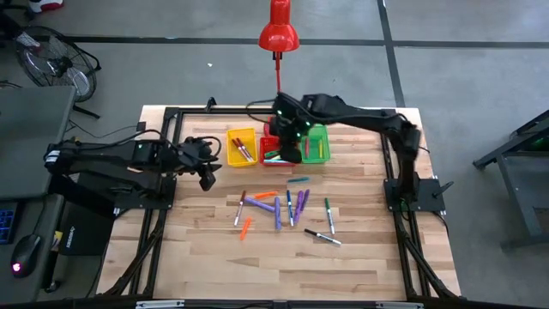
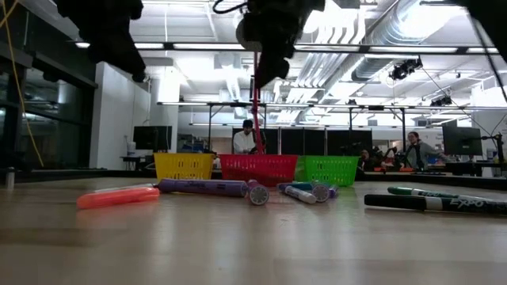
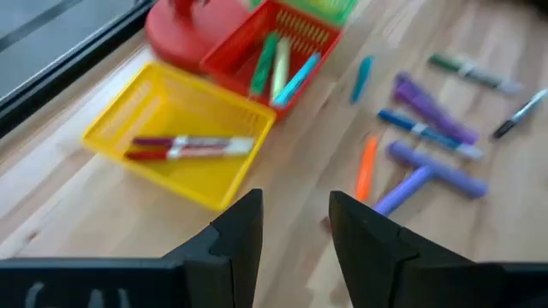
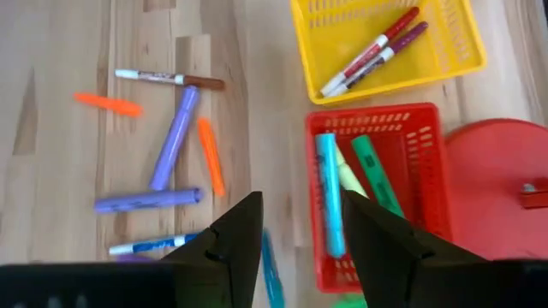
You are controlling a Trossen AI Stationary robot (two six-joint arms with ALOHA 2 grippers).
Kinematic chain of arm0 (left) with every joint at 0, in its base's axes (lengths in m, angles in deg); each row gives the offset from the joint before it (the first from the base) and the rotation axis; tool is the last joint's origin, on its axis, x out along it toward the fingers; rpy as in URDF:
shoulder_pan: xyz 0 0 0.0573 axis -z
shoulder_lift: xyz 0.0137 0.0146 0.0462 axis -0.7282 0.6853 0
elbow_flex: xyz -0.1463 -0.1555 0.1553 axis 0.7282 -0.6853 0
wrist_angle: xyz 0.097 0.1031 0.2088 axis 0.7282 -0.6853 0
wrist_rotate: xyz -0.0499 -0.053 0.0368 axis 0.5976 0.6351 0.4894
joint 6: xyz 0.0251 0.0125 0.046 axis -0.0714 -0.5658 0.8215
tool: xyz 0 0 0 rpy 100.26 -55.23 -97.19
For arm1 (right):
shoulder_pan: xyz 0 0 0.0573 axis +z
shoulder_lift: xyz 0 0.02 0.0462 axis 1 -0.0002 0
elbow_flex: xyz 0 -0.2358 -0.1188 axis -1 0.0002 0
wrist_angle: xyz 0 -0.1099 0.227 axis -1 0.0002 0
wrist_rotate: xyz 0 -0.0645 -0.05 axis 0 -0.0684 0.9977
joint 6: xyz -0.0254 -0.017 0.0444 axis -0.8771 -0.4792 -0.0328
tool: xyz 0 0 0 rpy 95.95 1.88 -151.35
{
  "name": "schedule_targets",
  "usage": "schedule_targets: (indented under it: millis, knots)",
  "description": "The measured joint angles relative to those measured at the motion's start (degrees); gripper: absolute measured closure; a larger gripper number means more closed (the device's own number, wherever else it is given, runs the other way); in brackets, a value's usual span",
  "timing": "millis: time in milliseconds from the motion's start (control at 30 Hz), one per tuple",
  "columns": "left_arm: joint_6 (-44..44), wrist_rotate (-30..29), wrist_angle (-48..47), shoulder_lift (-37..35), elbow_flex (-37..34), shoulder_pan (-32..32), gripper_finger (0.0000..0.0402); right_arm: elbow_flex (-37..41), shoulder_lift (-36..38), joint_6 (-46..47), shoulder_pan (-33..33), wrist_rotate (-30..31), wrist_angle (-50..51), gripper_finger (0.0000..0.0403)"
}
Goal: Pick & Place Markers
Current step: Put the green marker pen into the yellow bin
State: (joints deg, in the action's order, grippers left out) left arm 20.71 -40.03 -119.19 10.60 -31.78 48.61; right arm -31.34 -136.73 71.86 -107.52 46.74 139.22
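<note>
Right gripper [image 1: 287,154] hung open and empty just above the red bin [image 4: 428,137], left gripper [image 1: 206,174] open by the yellow bin [image 1: 241,147], loose markers [image 1: 279,209] lay close to the red bin, so imo a sloppy reach could roll them off.

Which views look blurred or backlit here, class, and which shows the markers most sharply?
Left wrist view: soft blur over the yellow bin and loose markers. Low view: arms are dark silhouettes against bright ceiling lights; the near table is out of focus. Right wrist view: sharpest, the red bin and its markers crisp. High view: even light, small detail.
</note>
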Motion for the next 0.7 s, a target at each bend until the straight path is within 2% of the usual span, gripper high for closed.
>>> schedule_targets:
  millis: [133, 333, 500, 700]
  knots:
    - [-3.03, -3.41, 0.4, -0.5, -1.58, 4.1, 0.0268, 15.89, 10.16, 5.44, 0.65, -0.41, -14.43, 0.0254]
    - [-7.96, -7.97, 2.06, -0.42, -4.02, 9.34, 0.0268, 35.48, 25.13, 16.22, 2.34, 5.85, -26.3, 0.0254]
    - [-11.5, -8.96, 2.78, -0.29, -4.2, 11.82, 0.0268, 45.73, 36.09, 23.23, 4.62, 10.2, -29.37, 0.0254]
    - [-14.73, -11.24, 5.86, -0.29, -4.18, 14.41, 0.0268, 53.6, 45.26, 27.89, 7.74, 13.89, -29.41, 0.0254]
